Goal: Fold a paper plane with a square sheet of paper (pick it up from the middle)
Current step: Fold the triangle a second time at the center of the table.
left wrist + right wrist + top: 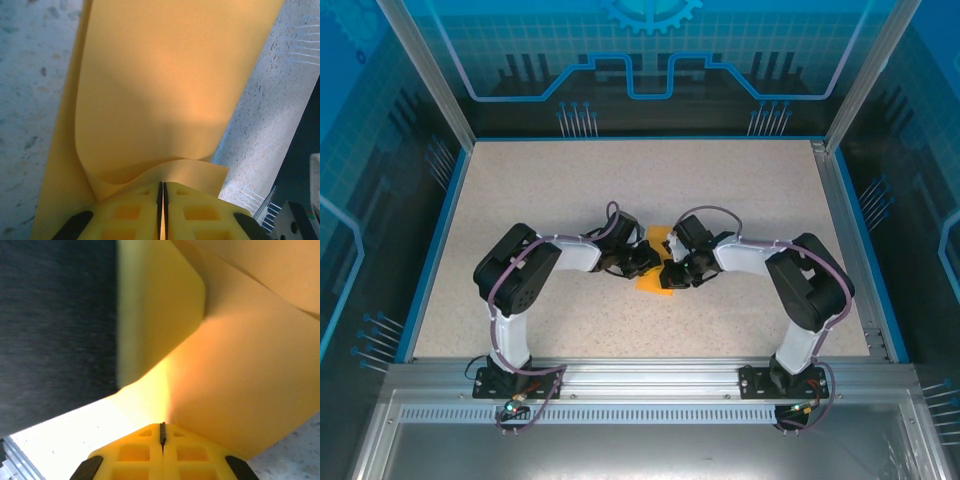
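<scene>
Sheet: the square sheet of paper [654,277], plain orange-yellow, is partly doubled over on itself and not flat
Where: at the middle of the bench [570,180], between the two wrists, most of it hidden under them in the overhead view
Shape: in the left wrist view one flap of the sheet [160,90] curls up and over in a soft roll with no pressed crease; in the right wrist view the sheet [240,365] rises steeply from the fingertips
Handling: judged very light, limp and slippery on the bench; it will bow instead of holding a line, and a hard pinch or tug would wrinkle or tear it
Where to hold: at an edge or the soft roll, with a shallow nip, so the layers stay aligned
Left tool [161,187]: fingers slightly apart, a curled edge of the sheet at their tips
Right tool [162,429]: fingers together, the sheet meeting the seam at their tips and apparently clamped there
Stage: an early fold, judged; no nose or wings yet
Risk: the two tools pulling apart and skewing the fold
</scene>
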